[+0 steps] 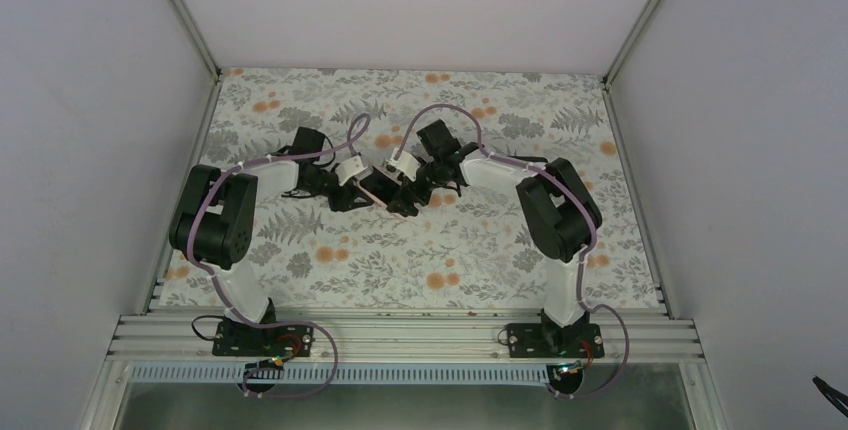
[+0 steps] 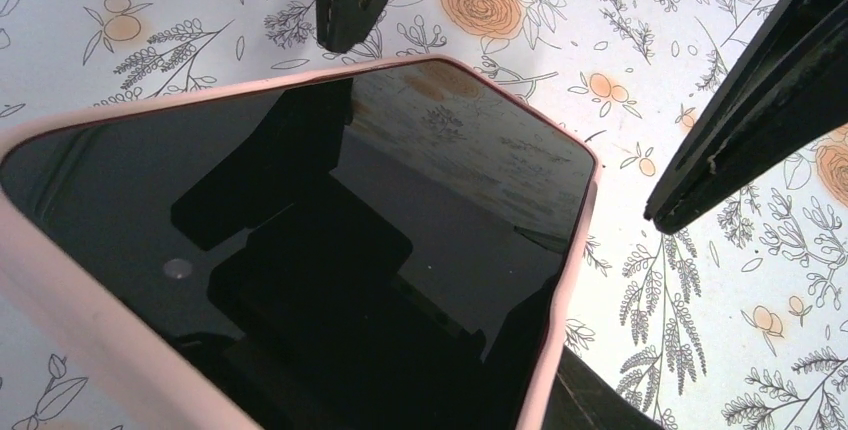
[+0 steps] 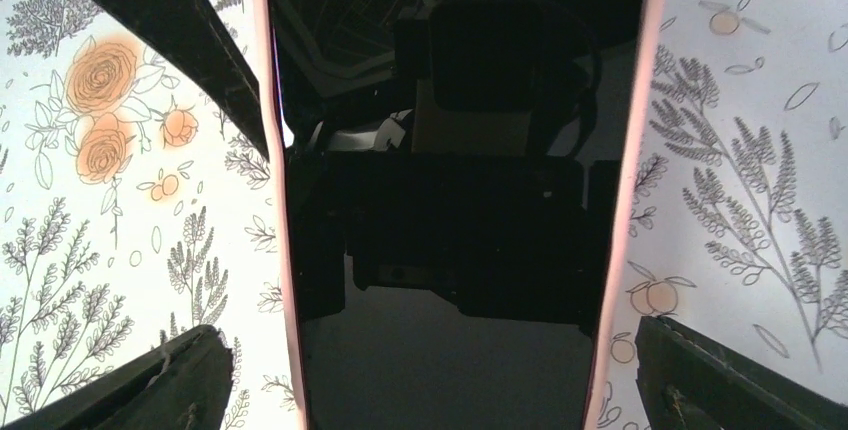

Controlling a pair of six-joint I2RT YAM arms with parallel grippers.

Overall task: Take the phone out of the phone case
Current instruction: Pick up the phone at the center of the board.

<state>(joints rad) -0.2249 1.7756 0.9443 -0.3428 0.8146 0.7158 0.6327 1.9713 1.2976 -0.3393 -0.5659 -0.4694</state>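
Observation:
The phone, a black glass slab, sits in the pale pink phone case, held above the floral table between both arms. My left gripper is part open at the case; one dark finger shows at its right edge, the other is hidden. My right gripper is open, its fingers standing apart from the case rim on both sides of the screen. Those fingers also show spread wide in the left wrist view.
The floral table cover runs to white walls at the back and both sides. An aluminium rail with both arm bases lies along the near edge. Purple cables loop over the arms.

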